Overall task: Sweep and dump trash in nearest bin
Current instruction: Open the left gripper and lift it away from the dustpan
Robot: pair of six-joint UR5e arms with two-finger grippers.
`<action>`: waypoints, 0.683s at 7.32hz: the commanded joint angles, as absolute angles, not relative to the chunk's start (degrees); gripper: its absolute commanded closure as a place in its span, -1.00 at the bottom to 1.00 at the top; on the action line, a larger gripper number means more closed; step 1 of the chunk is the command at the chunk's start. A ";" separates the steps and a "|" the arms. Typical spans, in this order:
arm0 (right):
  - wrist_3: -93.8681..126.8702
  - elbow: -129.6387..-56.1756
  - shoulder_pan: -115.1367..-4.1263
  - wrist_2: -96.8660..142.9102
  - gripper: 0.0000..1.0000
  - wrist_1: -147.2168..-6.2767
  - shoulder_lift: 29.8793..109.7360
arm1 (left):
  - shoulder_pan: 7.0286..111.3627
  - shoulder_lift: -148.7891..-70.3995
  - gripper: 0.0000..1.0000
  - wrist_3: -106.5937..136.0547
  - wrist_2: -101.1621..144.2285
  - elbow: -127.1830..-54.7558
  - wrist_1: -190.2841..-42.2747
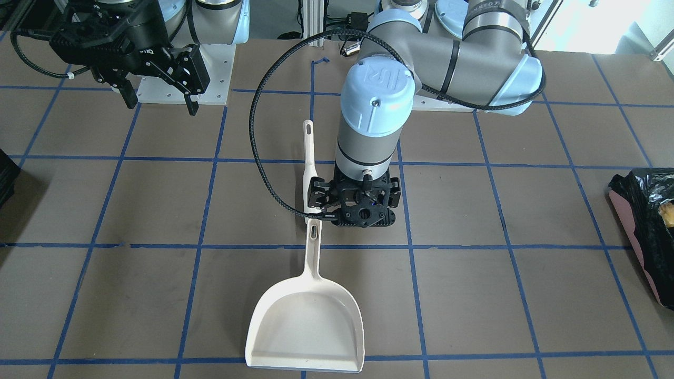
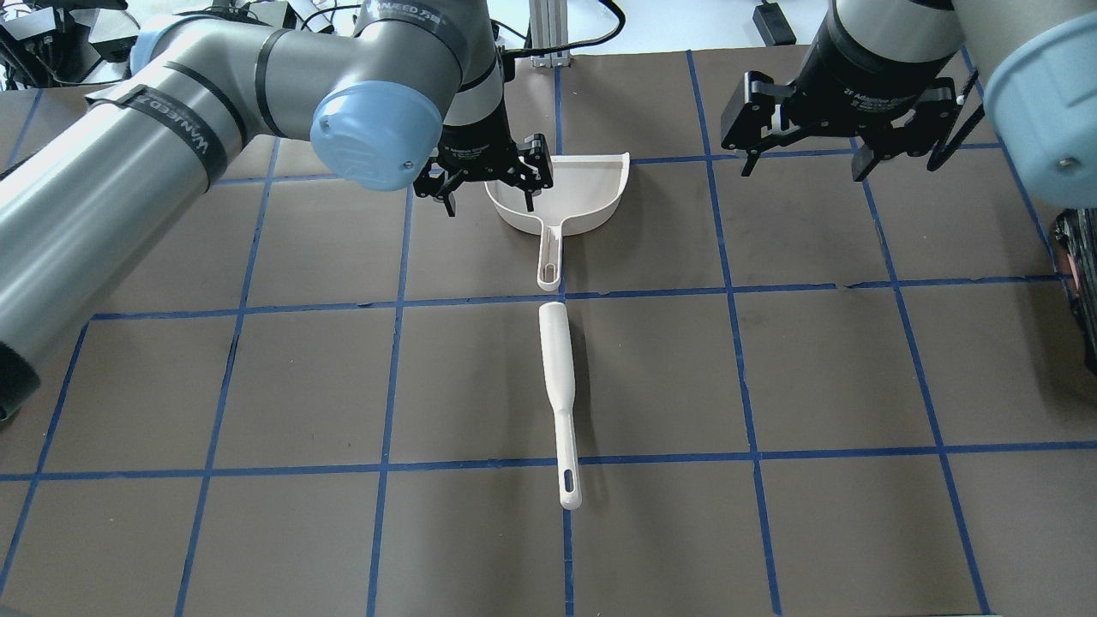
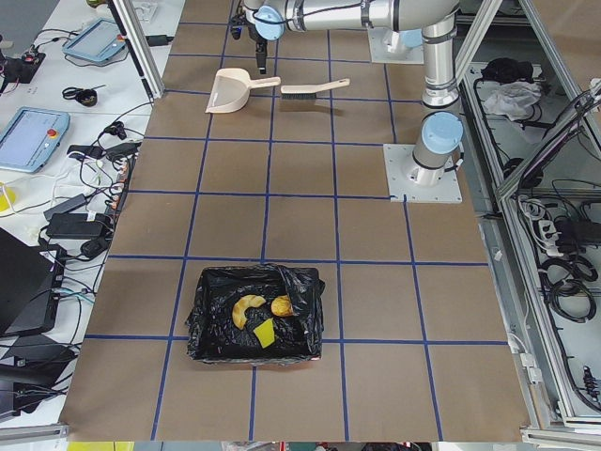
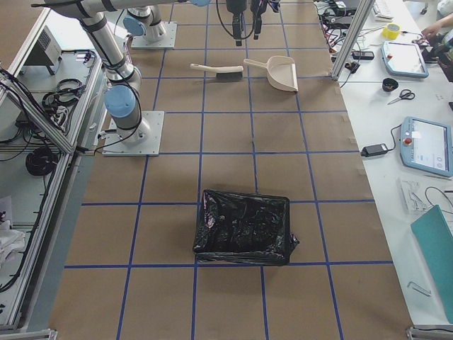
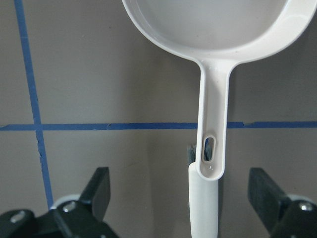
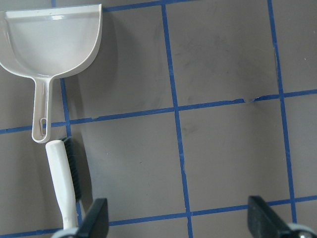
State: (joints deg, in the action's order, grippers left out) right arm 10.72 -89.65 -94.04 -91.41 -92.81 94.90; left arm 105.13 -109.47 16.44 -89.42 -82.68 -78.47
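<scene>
The trash lies in the black-bag-lined bin at the table's left end: a croissant piece, a brown roll and a yellow wedge. The bin's pink side shows in the front view. A cream dustpan lies empty, its handle end-to-end with a cream brush. My left gripper is open and empty above the dustpan handle, its fingers wide on either side. My right gripper is open and empty, raised to the right of the dustpan.
A second black-bag container stands at the table's right end, and its edge shows in the front view. Brown table with blue tape grid. Arm bases are mounted at the robot's side.
</scene>
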 commanded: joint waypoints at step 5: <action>10.81 -89.65 -94.13 -91.41 -1.00 -92.73 95.18 | 99.88 -94.68 -1.00 12.61 -90.00 -83.93 -92.89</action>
State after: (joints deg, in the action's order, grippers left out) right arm 10.78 -89.65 -94.10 -91.41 -92.79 95.10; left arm 102.65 -97.22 15.45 -90.13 -83.82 -90.65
